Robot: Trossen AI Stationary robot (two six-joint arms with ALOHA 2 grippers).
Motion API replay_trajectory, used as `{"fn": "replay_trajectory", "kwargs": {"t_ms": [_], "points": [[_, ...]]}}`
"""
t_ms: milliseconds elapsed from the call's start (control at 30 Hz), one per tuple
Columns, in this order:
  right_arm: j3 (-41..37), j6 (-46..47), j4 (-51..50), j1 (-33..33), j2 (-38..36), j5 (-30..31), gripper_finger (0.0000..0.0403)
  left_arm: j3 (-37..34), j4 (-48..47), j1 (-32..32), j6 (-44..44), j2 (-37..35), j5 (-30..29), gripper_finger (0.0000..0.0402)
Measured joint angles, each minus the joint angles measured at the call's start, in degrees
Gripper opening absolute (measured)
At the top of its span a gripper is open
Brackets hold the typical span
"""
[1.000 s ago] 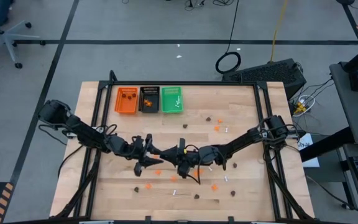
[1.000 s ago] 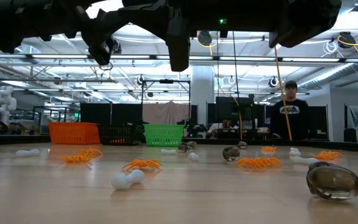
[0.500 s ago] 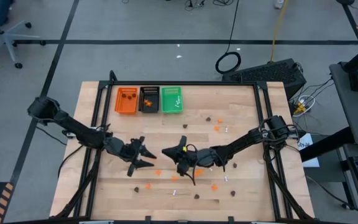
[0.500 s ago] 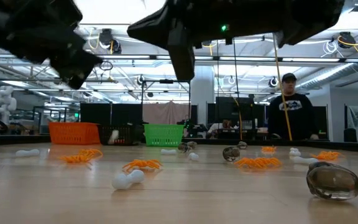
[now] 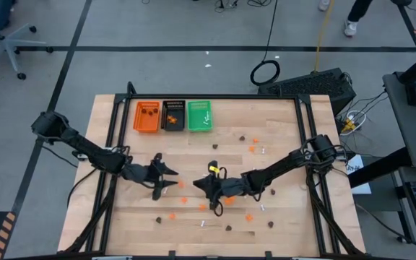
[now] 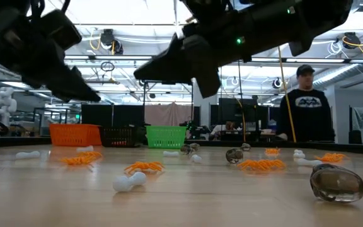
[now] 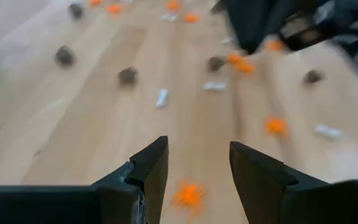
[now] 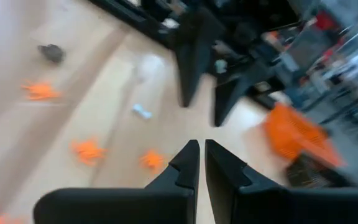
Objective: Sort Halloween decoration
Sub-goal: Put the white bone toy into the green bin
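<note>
Wooden surface [image 5: 280, 123] strewn with Halloween decoration [image 5: 250, 149]: orange blobs, dark blobs, white sticks, mostly across its middle and near edge
Left gripper [image 5: 166, 179] hovers above the middle, jaws apart, holding nothing; right gripper [image 5: 202, 189] faces it just beside, jaws closed, nothing seen between them. Orange tray [image 5: 147, 116], black tray [image 5: 173, 115] and green tray [image 5: 199, 115] sit side by side at the far edge, some trinkets inside

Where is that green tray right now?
In the high view, the green tray sits near the table's far edge, left of centre, the rightmost of three trays in a row, right beside the black tray, with the orange tray beyond that.
</note>
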Motion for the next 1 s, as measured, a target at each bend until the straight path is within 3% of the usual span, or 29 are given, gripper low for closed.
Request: {"fn": "replay_trajectory", "kwargs": {"t_ms": [333,600,767,1000], "points": [[0.0,17.82,-4.11,-3.43,0.05,-7.73,0.0013,0.0,-19.7,0.03,-16.76,0.0,-7.16,0.0176],[-0.04,24.66,-1.28,-7.96,1.78,-10.9,0.0013,0.02,-22.51,0.04,-16.86,0.38,-8.25,0.0171],[1.69,27.8,5.67,-10.56,6.56,-16.79,0.0013,0.07,-23.14,0.04,-17.21,3.07,-9.41,0.0129],[10.08,26.88,0.73,-11.2,12.41,-18.0,0.0013,0.04,-18.62,0.06,-16.6,6.83,-8.46,0.0042]]}}
